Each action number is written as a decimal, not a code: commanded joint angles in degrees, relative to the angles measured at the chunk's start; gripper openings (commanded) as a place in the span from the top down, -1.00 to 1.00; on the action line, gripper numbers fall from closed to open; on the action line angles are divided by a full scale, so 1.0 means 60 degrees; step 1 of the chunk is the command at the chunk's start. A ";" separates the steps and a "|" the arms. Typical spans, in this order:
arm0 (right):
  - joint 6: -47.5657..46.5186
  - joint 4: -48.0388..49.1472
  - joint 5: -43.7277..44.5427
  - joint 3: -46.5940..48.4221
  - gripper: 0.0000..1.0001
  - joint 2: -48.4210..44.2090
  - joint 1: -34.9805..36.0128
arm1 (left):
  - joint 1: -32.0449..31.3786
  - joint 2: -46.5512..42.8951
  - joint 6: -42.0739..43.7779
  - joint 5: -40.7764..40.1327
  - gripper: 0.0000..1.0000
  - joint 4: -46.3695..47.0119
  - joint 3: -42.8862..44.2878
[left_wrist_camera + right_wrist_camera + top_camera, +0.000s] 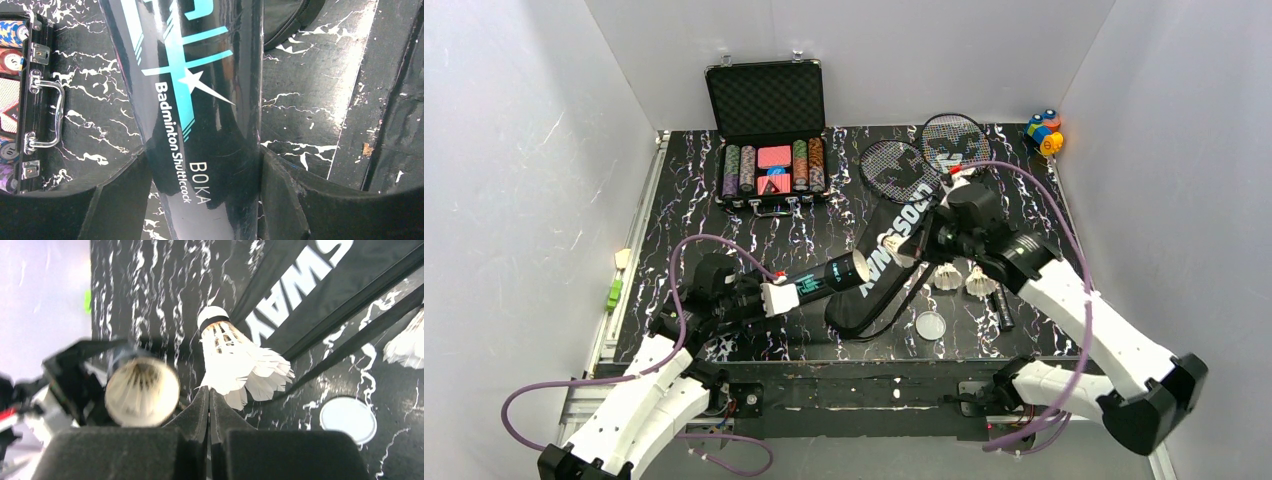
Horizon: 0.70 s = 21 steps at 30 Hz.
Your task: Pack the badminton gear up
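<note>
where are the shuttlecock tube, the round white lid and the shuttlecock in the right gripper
tube [200, 125]: left wrist view, printed side
round white lid [931, 325]: top external view, its centre
held shuttlecock [240, 360]: right wrist view, feather skirt

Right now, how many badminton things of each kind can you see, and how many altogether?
Black-framed rackets: 2
Black BOKA shuttlecock tube: 1
White feather shuttlecocks: 4 (two lying loose, one in the right gripper, one inside the tube mouth)
Round lid, likely the tube's: 1
Black CROSSWAY bag: 1
Total: 9
</note>
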 commanded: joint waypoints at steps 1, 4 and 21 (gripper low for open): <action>-0.1358 -0.1130 -0.1522 -0.0001 0.97 -0.0977 0.0307 | -0.0012 -0.0042 0.0373 0.0311 0.69 0.0125 -0.0019; -0.1519 -0.1245 -0.2041 0.0065 0.97 -0.1360 0.0634 | -0.0012 -0.0075 0.0564 0.0348 0.70 0.0096 -0.0036; -0.2029 -0.1348 -0.2232 0.1142 0.97 -0.0601 0.2119 | -0.0012 -0.0341 0.1596 0.0989 0.72 -0.0824 0.0197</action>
